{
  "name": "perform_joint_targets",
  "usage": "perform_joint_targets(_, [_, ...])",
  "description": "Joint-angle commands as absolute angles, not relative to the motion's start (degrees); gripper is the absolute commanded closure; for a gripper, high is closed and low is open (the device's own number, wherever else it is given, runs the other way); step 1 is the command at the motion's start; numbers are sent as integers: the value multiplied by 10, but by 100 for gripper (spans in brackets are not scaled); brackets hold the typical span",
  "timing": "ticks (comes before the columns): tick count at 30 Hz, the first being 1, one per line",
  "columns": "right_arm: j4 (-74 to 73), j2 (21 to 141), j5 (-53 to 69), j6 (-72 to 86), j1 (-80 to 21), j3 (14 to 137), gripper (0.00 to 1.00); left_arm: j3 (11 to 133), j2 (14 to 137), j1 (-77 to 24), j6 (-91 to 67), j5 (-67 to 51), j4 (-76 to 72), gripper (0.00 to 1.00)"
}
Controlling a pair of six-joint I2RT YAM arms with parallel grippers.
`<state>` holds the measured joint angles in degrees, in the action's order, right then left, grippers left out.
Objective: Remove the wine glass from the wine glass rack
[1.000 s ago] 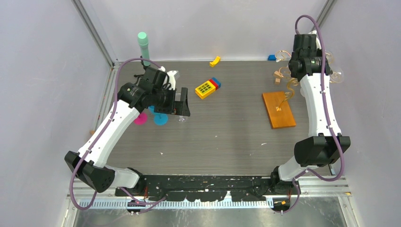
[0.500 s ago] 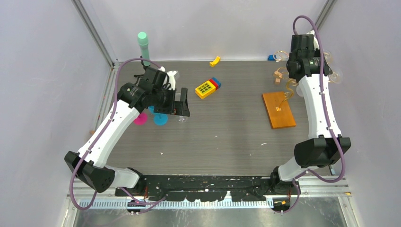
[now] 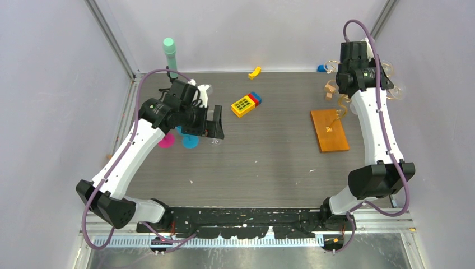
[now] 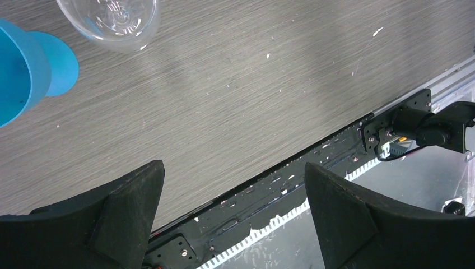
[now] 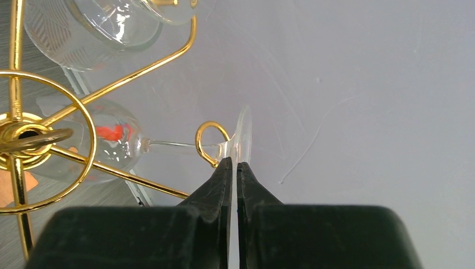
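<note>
Right now you are at the grasp step: your right gripper [image 5: 232,163] is pinched narrow on the foot of the wine glass [image 5: 112,143]. That glass hangs by its stem in a gold hook of the rack [image 3: 330,130], far right on the table [image 3: 269,162].

Next, I judge, you must draw the stem out through the hook's open side. Hold the glass steady so the foot does not catch the wire.

Your left gripper [image 4: 232,165] stands wide and holds nothing, over the left of the table.

Count: one rack, and two glasses seen hanging, the held one and a second glass [image 5: 95,33]. A third glass [image 4: 109,19] is on the table at left.
</note>
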<state>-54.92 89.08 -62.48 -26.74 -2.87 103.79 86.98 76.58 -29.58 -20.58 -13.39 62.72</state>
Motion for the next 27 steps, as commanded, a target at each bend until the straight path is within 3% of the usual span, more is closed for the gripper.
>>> perform_joint_targets(1, [-552,863,-669,-263,-32,1068,100,870,747,-297,-195,-128,629,2])
perform_joint_targets(27, [-562,853,-667,-238,-19,1052,100,868,733,-297,-194,-131,636,2])
